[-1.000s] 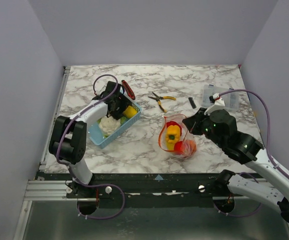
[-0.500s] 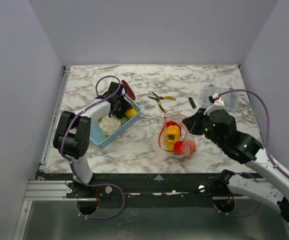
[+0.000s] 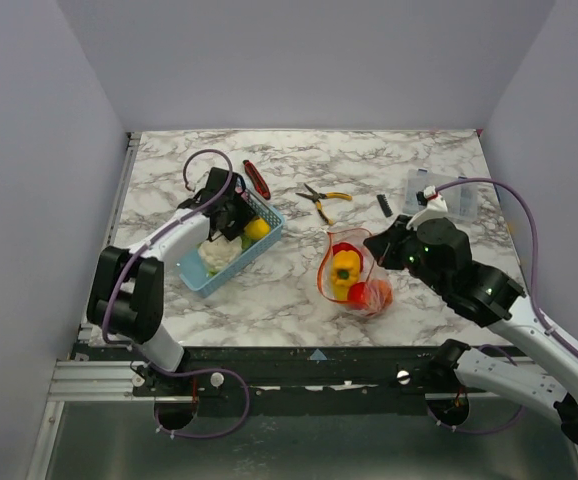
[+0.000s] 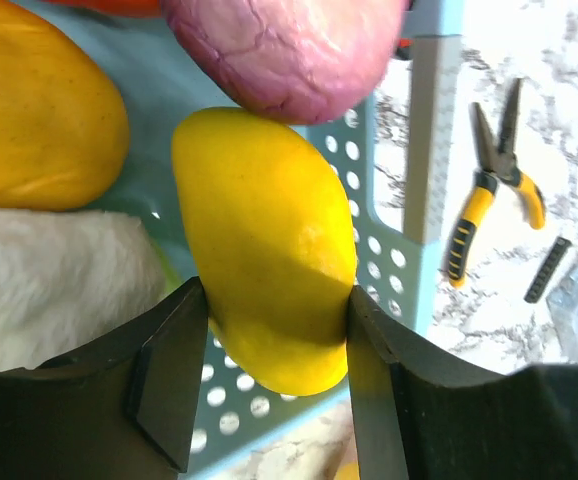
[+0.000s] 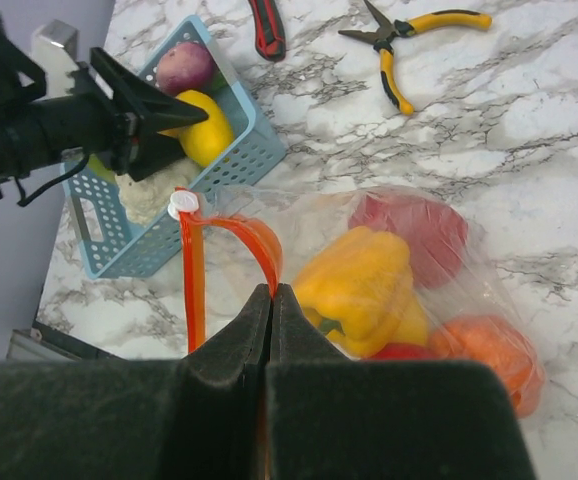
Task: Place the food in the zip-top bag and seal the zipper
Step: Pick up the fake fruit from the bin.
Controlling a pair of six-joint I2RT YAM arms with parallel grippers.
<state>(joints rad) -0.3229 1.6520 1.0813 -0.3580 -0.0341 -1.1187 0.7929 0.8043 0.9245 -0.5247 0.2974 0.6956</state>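
zip-top bag (image 3: 369, 262): clear crinkly film, lower centre of the top view, lying on the marble table (image 3: 439, 150). The mouth gapes open. The zipper (image 5: 191, 275) is a thin orange-red strip that loops around the mouth, with a white slider (image 5: 182, 205) at its upper end.

Inside the bag: yellow pepper (image 5: 354, 285), red piece (image 5: 414, 225) behind it, orange piece (image 5: 489, 355) at lower right.

The remaining food is in the blue basket (image 3: 231, 268), left of centre: yellow fruit (image 4: 269, 250), cauliflower (image 4: 49, 290), purple-pink piece (image 4: 289, 50), orange-yellow fruit (image 4: 39, 120).

left gripper (image 4: 274, 300): the arm reaches up from the lower-left base and dips into the basket's upper end. The jaws straddle the yellow fruit, both pads touching its sides, so it's grasped.

right gripper (image 5: 269, 305): the arm comes in from lower right, wrist level with the bag's upper right edge. The jaws are clenched tight on the bag's mouth, right where the zipper runs in.

Off to the side: pliers (image 3: 324, 200), red-handled knife (image 3: 257, 178), clear compartment box (image 3: 439, 190).

Hard to see:
- Left wrist view: the fruit hides what's under it, so I can't tell if it's off the basket floor. The purple-pink piece and the orange-yellow fruit are cut off by the frame edge.
- Top view: the left gripper covers the basket's upper end.
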